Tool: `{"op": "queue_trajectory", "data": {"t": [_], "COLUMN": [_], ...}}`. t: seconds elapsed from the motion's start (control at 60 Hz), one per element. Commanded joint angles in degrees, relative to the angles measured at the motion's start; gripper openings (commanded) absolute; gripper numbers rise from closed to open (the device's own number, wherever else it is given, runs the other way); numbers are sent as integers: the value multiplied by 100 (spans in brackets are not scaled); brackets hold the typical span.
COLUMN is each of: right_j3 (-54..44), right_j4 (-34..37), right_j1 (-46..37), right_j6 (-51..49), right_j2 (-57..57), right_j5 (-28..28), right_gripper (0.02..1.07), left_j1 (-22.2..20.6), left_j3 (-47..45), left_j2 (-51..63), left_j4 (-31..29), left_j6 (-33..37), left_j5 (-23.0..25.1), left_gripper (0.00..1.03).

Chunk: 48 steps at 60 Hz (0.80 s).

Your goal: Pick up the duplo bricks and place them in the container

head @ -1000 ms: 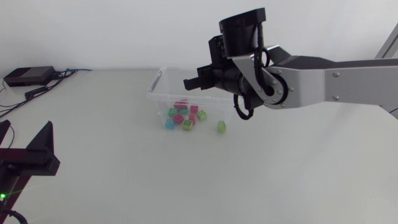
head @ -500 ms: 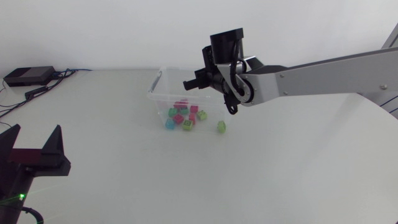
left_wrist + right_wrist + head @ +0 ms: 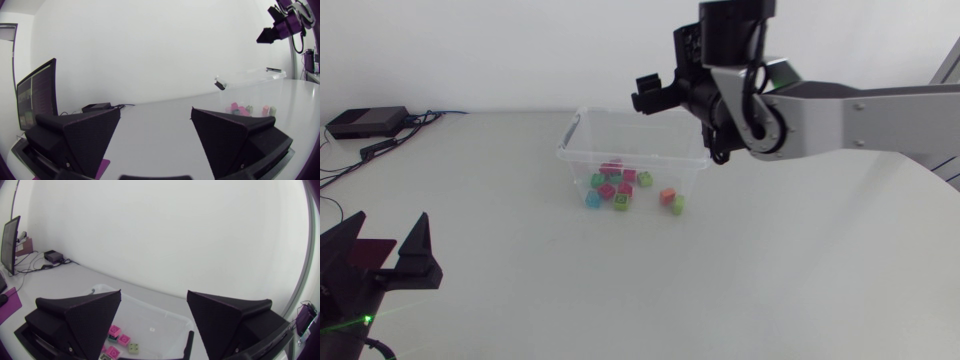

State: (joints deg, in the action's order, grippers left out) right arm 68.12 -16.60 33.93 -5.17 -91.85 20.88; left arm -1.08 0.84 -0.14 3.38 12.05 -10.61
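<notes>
The clear plastic container [image 3: 578,128] stands at the table's far middle, holding several duplo bricks in pink, green and blue. An orange brick [image 3: 667,195] lies by a light green brick [image 3: 677,204] at the container's right front corner. My right gripper [image 3: 655,97] hangs above the container's far rim, open and empty. The right wrist view looks down between its fingers [image 3: 85,320] into the container [image 3: 165,322] at pink bricks [image 3: 115,331]. My left gripper [image 3: 385,242] stands open at the near left, far from the container [image 3: 250,76].
A black box [image 3: 365,122] with cables lies at the table's far left corner. Bare white tabletop stretches between my left gripper and the container, and along the front and right.
My right gripper went from shut to open and rose above the container. An orange brick now lies inside by the light green one. My left gripper shifted slightly right.
</notes>
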Motion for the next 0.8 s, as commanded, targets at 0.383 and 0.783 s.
{"op": "queue_trajectory", "data": {"t": [0.383, 0.783], "right_j3": [-2505, -3788], "right_j4": [-238, 579], "right_j1": [-1161, -2312], "right_j6": [-1258, -1513], "right_j2": [3771, 6171], "right_j5": [74, -216], "right_gripper": [103, 103], "left_j1": [143, 152], "left_j3": [-111, -111], "left_j2": [-74, -65], "left_j4": [-83, -92], "left_j6": [-133, -133], "left_j5": [-2, -2], "left_gripper": [99, 99]}}
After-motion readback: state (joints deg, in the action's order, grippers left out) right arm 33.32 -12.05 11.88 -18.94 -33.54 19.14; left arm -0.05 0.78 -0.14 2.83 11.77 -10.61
